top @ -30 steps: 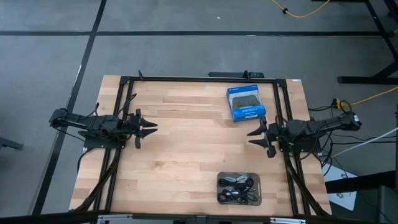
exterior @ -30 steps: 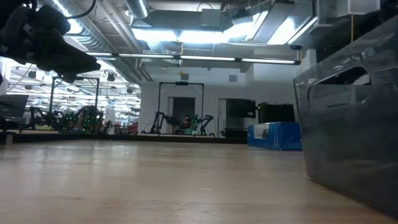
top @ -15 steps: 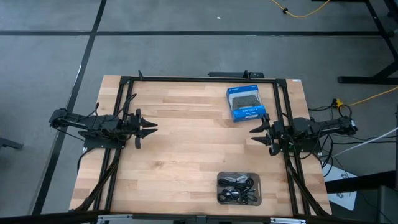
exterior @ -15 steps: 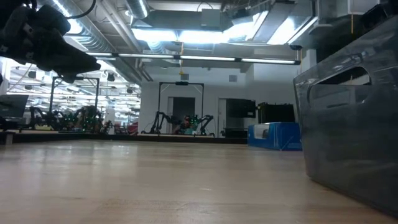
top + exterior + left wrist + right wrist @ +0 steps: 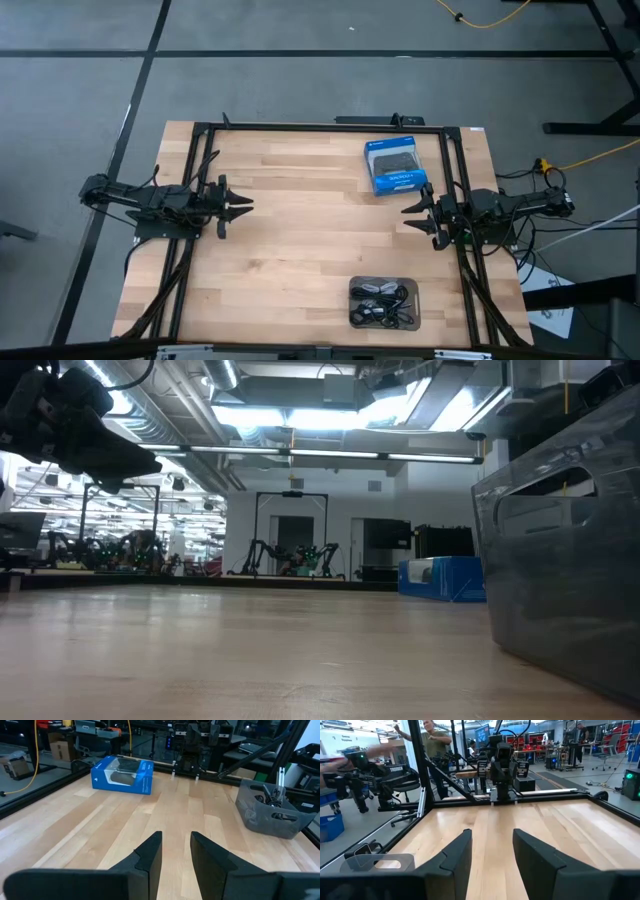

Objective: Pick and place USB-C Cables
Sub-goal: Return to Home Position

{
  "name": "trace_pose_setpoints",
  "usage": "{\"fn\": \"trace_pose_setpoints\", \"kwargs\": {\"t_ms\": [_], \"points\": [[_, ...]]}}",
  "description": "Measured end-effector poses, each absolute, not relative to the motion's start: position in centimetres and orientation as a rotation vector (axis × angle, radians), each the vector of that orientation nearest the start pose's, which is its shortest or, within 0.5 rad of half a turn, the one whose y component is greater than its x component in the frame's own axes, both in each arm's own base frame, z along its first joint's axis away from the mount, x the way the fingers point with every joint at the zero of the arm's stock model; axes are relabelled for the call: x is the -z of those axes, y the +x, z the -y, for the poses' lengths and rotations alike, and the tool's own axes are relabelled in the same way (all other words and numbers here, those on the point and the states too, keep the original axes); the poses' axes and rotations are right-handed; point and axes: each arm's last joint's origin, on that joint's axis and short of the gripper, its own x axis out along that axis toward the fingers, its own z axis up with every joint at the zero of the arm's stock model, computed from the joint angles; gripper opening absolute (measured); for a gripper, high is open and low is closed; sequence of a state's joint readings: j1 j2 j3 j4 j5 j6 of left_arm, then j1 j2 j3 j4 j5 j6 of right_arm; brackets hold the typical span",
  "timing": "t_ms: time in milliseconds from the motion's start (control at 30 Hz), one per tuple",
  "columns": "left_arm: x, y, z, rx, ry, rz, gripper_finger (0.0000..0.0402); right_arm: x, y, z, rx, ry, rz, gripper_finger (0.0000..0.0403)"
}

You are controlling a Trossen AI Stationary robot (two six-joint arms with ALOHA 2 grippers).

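Note:
The USB-C cables (image 5: 383, 303) lie as a tangle of black and light bundles inside a grey bin (image 5: 352, 283) near the table's near edge; the left wrist view shows some cables (image 5: 270, 795) sticking above the bin's wall (image 5: 267, 817). My left gripper (image 5: 240, 205) hovers open over the table's left part, pointing right. My right gripper (image 5: 408, 217) hovers open at the right side, pointing left, below the blue box (image 5: 395, 167). Both are far from the cables. Their fingers stand apart in the wrist views, left gripper (image 5: 176, 851) and right gripper (image 5: 492, 856).
A blue box (image 5: 122, 773) lies flat near the far right corner. The grey bin fills the right of the low view (image 5: 570, 560). A black frame (image 5: 320, 126) runs along the table's edges. Bare wood (image 5: 300, 240) spreads between the arms. People (image 5: 432, 740) show beyond the table.
My right arm has drawn back a little toward the table's right and far edges, then stayed still. Its fingers remain apart.

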State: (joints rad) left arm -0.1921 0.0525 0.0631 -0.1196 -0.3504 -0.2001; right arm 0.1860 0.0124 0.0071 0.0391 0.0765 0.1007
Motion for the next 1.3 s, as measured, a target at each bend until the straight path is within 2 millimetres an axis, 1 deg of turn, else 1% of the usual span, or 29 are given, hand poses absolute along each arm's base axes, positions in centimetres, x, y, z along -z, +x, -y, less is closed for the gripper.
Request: {"fn": "trace_pose_setpoints", "kwargs": {"t_ms": [133, 300, 400, 467, 533, 700, 800, 867, 1000, 1300], "points": [[-16.98, 9.51, 0.84, -0.168, -0.171, -0.087, 0.0096, -16.88, 9.66, -1.59, -0.111, 0.104, 0.028, 0.0148], [-17.46, 9.21, 0.77, -0.162, -0.187, -0.025, 0.0096, -16.89, 9.66, -1.59, -0.111, 0.104, 0.030, 0.0148], [-17.35, 9.22, 0.77, -0.161, -0.091, -0.038, 0.0096, -16.89, 9.66, -1.59, -0.111, 0.105, 0.029, 0.0148], [-17.34, 9.33, 0.83, -0.147, -0.048, -0.010, 0.0096, -16.89, 9.66, -1.59, -0.110, 0.103, 0.029, 0.0148], [-17.14, 9.56, 0.97, -0.107, -0.010, 0.049, 0.0096, -16.88, 9.66, -1.59, -0.111, 0.105, 0.029, 0.0148], [-16.87, 9.62, 1.40, 0.059, 0.098, 0.037, 0.0096, -16.88, 9.66, -1.59, -0.110, 0.105, 0.029, 0.0148], [-16.71, 9.64, 1.34, 0.117, 0.162, 0.026, 0.0096, -16.88, 9.66, -1.59, -0.110, 0.103, 0.029, 0.0148], [-16.72, 9.67, 1.12, 0.112, 0.166, 0.026, 0.0096, -16.88, 9.66, -1.59, -0.110, 0.105, 0.029, 0.0148], [-16.71, 9.71, 0.70, 0.065, 0.116, 0.019, 0.0096, -16.88, 9.66, -1.59, -0.111, 0.104, 0.029, 0.0148], [-16.66, 9.76, 0.64, 0.056, 0.114, 0.013, 0.0096, -16.88, 9.66, -1.59, -0.110, 0.103, 0.029, 0.0148]]}}
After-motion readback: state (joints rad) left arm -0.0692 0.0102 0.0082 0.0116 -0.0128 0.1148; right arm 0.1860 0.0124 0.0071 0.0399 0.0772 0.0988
